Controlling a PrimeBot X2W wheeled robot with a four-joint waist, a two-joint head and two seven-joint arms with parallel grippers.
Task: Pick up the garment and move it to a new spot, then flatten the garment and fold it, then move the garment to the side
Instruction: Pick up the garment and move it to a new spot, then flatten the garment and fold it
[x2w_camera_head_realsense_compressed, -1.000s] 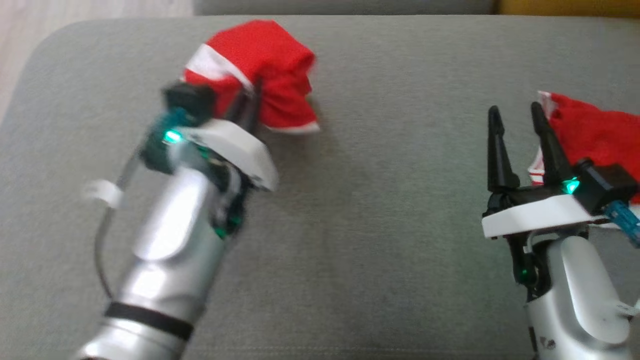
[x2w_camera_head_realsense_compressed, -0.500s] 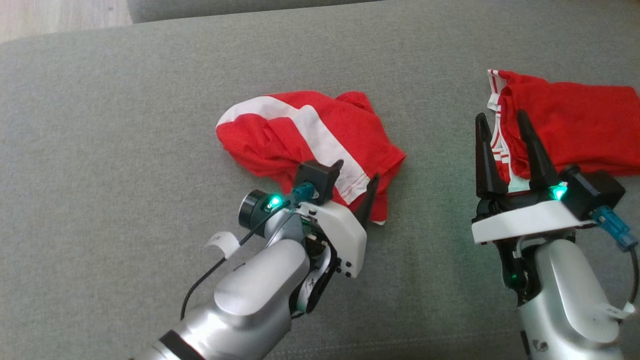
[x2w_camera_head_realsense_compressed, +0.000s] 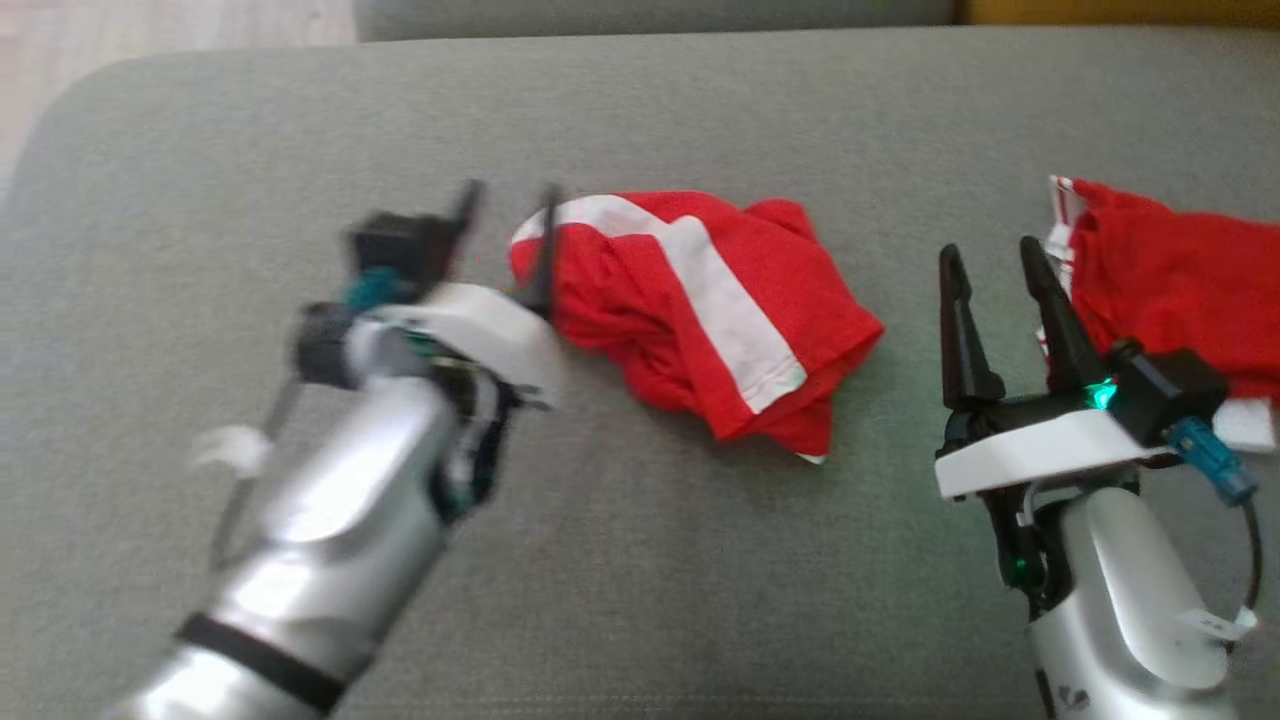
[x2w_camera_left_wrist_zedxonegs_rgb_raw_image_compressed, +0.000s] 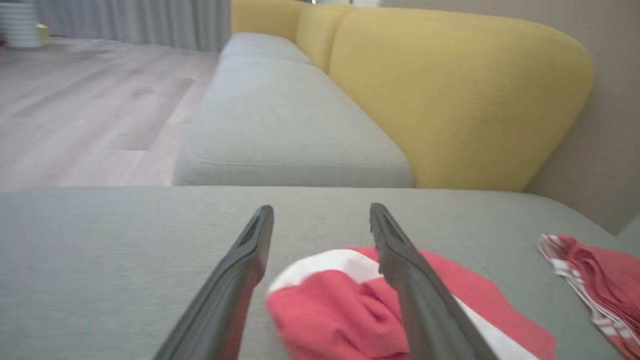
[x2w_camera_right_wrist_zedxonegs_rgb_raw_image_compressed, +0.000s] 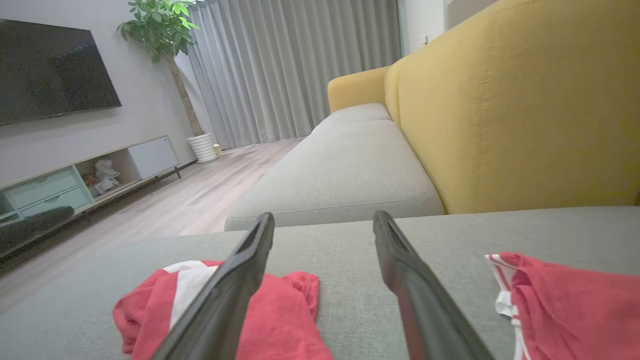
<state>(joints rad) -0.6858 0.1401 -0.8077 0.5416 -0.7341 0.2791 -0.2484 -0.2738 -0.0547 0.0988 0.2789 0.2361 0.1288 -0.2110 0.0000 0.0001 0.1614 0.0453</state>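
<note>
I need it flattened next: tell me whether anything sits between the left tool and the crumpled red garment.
Nothing visible does. The open left tool sits right at the left edge of the crumpled red garment on the grey cushion; no object lies between them.

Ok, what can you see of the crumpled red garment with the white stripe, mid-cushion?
The red garment with a white stripe looks like soft knit fabric, crumpled into a loose heap, lying on the grey sofa cushion. The open left gripper stands at its left edge; contact is unclear.
</note>
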